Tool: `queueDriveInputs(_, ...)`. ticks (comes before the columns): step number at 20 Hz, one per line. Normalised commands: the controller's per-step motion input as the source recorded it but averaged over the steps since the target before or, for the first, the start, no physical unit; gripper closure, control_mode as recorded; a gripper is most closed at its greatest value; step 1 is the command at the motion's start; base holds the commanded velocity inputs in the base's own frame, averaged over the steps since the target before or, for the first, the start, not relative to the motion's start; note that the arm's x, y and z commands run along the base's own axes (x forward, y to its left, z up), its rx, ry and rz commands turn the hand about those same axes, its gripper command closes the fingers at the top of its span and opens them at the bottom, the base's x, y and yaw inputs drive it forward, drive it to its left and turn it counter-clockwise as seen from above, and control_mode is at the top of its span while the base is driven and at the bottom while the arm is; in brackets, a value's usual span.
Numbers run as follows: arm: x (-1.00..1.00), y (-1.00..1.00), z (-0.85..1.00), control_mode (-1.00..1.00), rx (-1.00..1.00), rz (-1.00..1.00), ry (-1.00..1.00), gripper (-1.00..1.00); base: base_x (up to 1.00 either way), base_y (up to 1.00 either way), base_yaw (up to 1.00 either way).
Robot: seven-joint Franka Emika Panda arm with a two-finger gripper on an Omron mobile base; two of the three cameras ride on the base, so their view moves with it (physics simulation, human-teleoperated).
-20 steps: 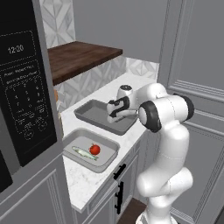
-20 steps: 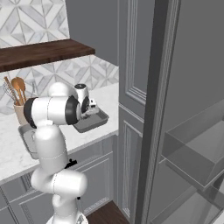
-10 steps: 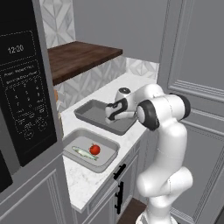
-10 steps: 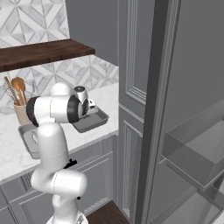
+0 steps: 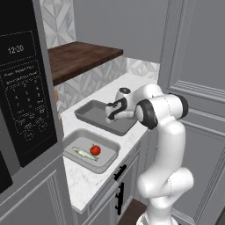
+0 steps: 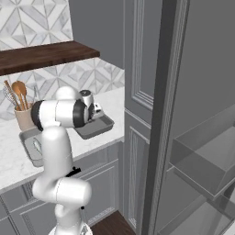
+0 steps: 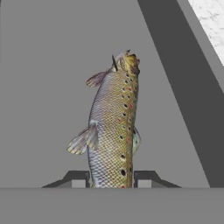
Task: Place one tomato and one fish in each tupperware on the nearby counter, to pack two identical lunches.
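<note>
My gripper (image 7: 111,177) is shut on a spotted brown fish (image 7: 113,131), which hangs just above the grey floor of the far tupperware (image 7: 43,87). In the left base view the gripper (image 5: 110,115) sits low inside that far tupperware (image 5: 90,114), near its middle. The near tupperware (image 5: 110,151) holds a red tomato (image 5: 95,150) and a second fish (image 5: 83,153) side by side. Both trays rest on the white marble counter (image 5: 88,184). From the right base view, the arm hides much of the far tupperware (image 6: 98,127) and the near one (image 6: 32,147).
A black microwave (image 5: 22,88) stands left of the trays, beside a dark wooden shelf (image 5: 79,55). A holder with wooden utensils (image 6: 23,114) sits at the back of the counter. Tall grey cabinet panels (image 5: 197,88) rise at the right, beside open glass shelves (image 6: 206,156).
The hand has eased slightly lower and to the left over the far tupperware, keeping its hold on the fish. Nothing else has moved.
</note>
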Motion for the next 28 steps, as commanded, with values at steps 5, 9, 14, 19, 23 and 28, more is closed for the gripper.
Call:
queueDriveInputs(5,0.36,-0.05,0.0,-1.0,0.0,0.0,0.0,1.0,0.0,0.0,0.0)
queueDriveInputs(9,0.1,0.0,0.0,-1.0,0.0,0.0,0.0,-1.0,0.0,0.0,0.0)
queueDriveInputs(14,0.0,0.0,0.0,-1.0,0.0,0.0,0.0,-1.0,0.0,0.0,0.0)
queueDriveInputs(19,0.0,0.0,0.0,-1.0,0.0,0.0,0.0,-1.0,0.0,0.0,0.0)
queueDriveInputs(23,-0.56,-0.01,0.4,-1.0,0.0,0.0,-0.03,-1.0,0.0,0.0,0.0)
queueDriveInputs(28,-1.0,-0.11,0.68,-1.0,0.02,-0.03,-0.05,-1.0,0.0,0.0,0.0)
